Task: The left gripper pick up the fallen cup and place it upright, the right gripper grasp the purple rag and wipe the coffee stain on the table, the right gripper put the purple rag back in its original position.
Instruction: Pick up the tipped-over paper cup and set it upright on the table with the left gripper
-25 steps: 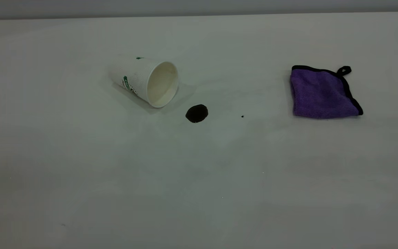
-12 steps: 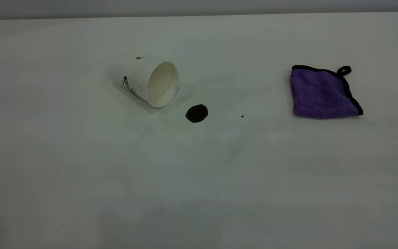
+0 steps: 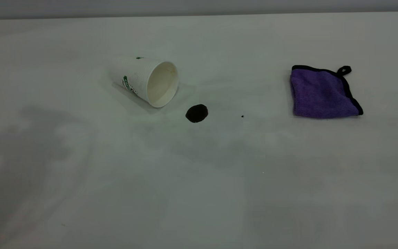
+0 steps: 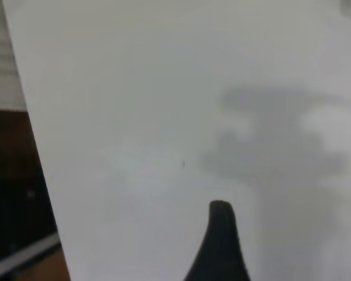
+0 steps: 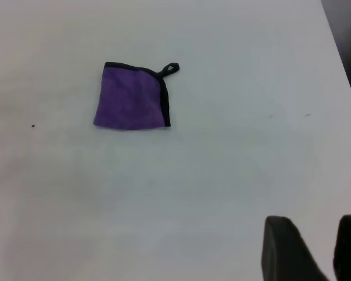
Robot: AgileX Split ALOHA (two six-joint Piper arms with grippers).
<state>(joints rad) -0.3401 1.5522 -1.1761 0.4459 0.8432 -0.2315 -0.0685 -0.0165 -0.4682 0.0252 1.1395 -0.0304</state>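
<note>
The cup (image 3: 143, 81) lies on its side on the table (image 3: 199, 193), left of centre, mouth facing the front right. The coffee stain (image 3: 196, 113) is just off its rim. The purple rag (image 3: 323, 92) lies flat at the right; it also shows in the right wrist view (image 5: 131, 96). Neither gripper shows in the exterior view. In the left wrist view only one dark finger (image 4: 220, 234) of my left gripper shows, over bare table, the other out of frame. My right gripper (image 5: 316, 225) is empty, fingers close together, well short of the rag.
A tiny black speck (image 3: 242, 116) sits between the stain and the rag. A broad shadow (image 3: 36, 148) lies on the table's front left. The left wrist view shows the table's edge (image 4: 32, 152) with dark floor beyond it.
A large shadow has spread over the table's front left, as the left arm comes in above it. The cup, stain and rag have not moved.
</note>
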